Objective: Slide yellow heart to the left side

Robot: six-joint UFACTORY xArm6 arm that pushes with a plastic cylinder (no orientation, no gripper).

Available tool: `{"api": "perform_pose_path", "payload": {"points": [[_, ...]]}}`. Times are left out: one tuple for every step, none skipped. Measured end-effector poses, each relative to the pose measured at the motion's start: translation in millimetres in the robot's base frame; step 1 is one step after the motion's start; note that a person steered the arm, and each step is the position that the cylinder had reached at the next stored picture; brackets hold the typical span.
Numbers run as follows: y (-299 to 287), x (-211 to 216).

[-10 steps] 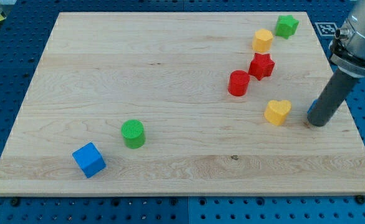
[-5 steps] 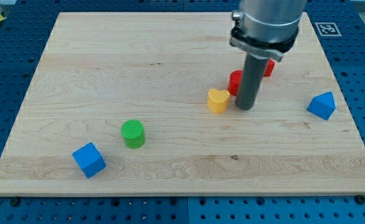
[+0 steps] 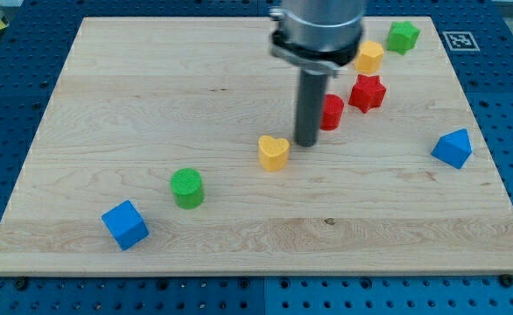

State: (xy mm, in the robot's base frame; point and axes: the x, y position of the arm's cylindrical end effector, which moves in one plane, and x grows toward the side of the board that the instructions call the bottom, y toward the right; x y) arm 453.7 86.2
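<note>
— Pale wood grain runs across the tabletop [image 3: 151,79], with a blue pegboard around it. Where is the yellow heart?

— The yellow heart [image 3: 273,152] sits a little right of the board's middle, lobes toward the view's top, point toward the bottom. My tip [image 3: 305,143] stands just beside it, on its upper-right, very close or touching; I cannot tell which.

— And the claw?

— None is fitted, so there is nothing to call wide or narrow. Only a straight dark rod, smooth and round.

— So which way does the push go?

— The heart lies to the tip's left and slightly below, so I judge a leftward stroke would carry it toward the left side. The green cylinder [image 3: 186,188] sits lower-left, near that line; a downward drift might meet it.

— Other blocks?

— All look like matte plastic. A blue cube [image 3: 124,224] at lower left, a red cylinder [image 3: 331,112] partly behind the rod, a red star [image 3: 368,92], a yellow hexagon [image 3: 369,57], a green star [image 3: 404,36], and a blue, roughly triangular block [image 3: 453,147] at the right.
</note>
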Motion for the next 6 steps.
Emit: {"api": "perform_pose_path", "payload": {"points": [[33,8],[22,20],[-12,27],[-45,33],[-66,35],[-75,35]]}}
